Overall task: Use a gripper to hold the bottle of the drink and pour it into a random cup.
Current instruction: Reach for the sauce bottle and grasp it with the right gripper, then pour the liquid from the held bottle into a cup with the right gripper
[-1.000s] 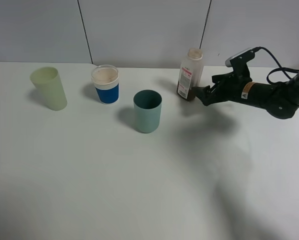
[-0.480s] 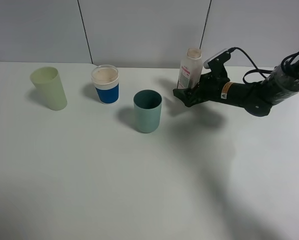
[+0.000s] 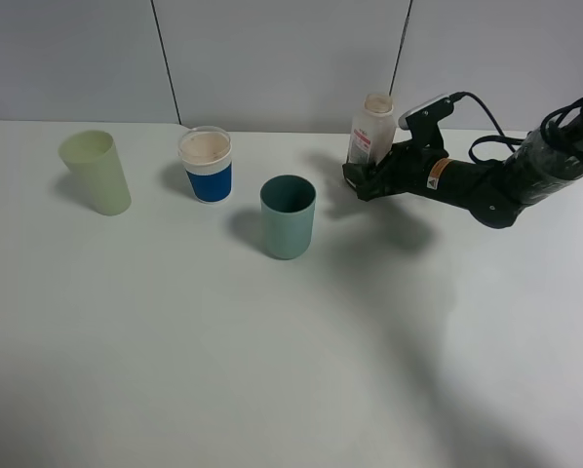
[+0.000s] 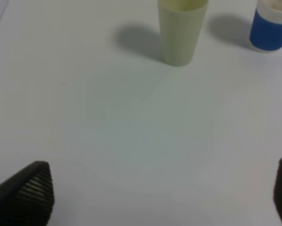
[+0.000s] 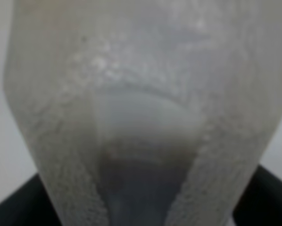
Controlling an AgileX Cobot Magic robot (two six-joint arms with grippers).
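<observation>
My right hand (image 3: 362,181) reaches in from the right side of the bench (image 3: 272,370) to the bottle (image 3: 372,132), which stands upright near the back edge. My black fingers (image 3: 351,177) sit on either side of its lower body, hiding the base from the high camera. In the right wrist view the bottle fills almost everything, with a dark finger at each lower corner. I cannot tell whether the fingers are pressing on the plastic or only lying alongside it. The drink (image 5: 141,183) shows only as a murky dark patch low inside the translucent body, too blurred to read its level.

The teal cup (image 3: 288,216) stands upright in front of the bottle and to its left in the high view, near it but clearly apart. Further left stands the blue-and-white cup (image 3: 206,164), and beyond that the pale yellow-green tumbler (image 3: 95,172), leaning a little in the high view.

My left hand (image 4: 155,193) is spread wide, one fingertip at each lower corner of its wrist view, with nothing between them but bare bench. The pale tumbler and the blue-and-white cup lie ahead of it.
</observation>
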